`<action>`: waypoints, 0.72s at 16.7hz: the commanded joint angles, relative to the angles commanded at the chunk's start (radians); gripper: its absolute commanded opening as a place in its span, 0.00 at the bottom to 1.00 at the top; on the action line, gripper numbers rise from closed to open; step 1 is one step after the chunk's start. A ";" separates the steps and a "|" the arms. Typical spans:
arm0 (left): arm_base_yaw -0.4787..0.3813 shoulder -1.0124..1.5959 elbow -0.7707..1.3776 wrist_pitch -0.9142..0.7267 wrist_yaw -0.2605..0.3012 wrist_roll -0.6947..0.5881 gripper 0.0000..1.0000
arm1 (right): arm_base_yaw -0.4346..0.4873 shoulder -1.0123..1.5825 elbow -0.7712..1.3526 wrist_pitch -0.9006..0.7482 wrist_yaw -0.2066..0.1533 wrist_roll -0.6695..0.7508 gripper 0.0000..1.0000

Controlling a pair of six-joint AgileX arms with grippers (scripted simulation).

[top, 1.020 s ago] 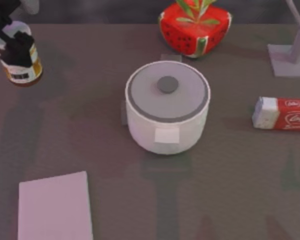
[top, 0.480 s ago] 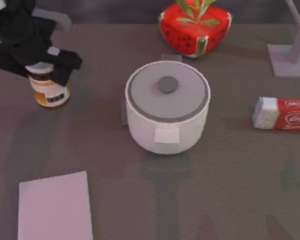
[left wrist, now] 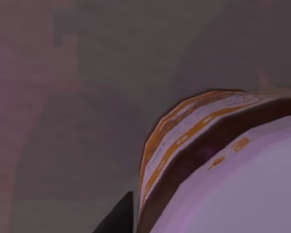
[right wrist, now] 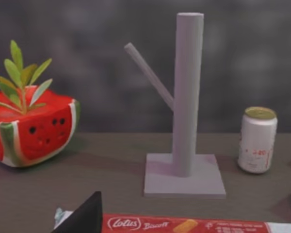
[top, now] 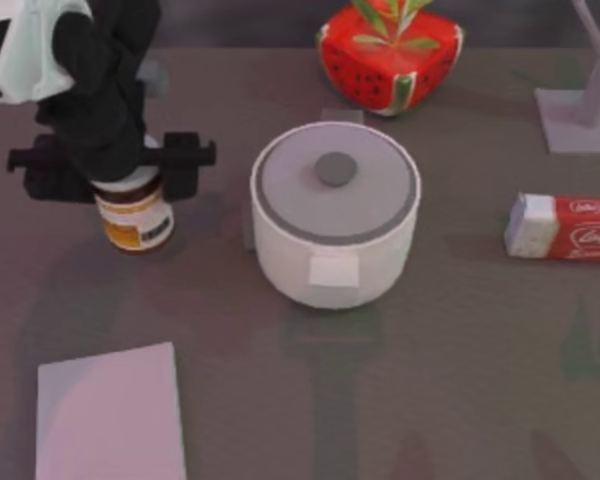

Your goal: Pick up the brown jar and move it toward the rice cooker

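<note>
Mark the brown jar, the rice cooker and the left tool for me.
brown jar [top: 138,222]: top view, on its orange label.
rice cooker [top: 335,169]: top view, on the lid's dark knob.
left tool [top: 111,166]: top view, between its fingertips, over the jar's lid.

the red biscuit packet [right wrist: 184,224] carries white script reading "lotus" in an oval, followed by "biscoff"; seen from above [top: 565,228], the same white "lotus" logo shows on its red wrapper at the table's right side. the brown jar [top: 135,215] has dark print on its yellow-orange label, too small to read. the white can [right wrist: 256,140] bears red marks that cannot be made out.
</note>
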 joint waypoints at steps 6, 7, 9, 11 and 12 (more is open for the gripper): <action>0.001 0.003 -0.007 0.007 -0.002 -0.007 0.00 | 0.000 0.000 0.000 0.000 0.000 0.000 1.00; 0.002 0.010 -0.015 0.021 -0.002 -0.006 0.00 | 0.000 0.000 0.000 0.000 0.000 0.000 1.00; 0.003 0.041 -0.038 0.076 -0.001 -0.003 0.00 | 0.000 0.000 0.000 0.000 0.000 0.000 1.00; 0.005 0.073 -0.063 0.142 0.000 -0.001 0.00 | 0.000 0.000 0.000 0.000 0.000 0.000 1.00; 0.006 0.086 -0.071 0.162 0.000 0.000 0.00 | 0.000 0.000 0.000 0.000 0.000 0.000 1.00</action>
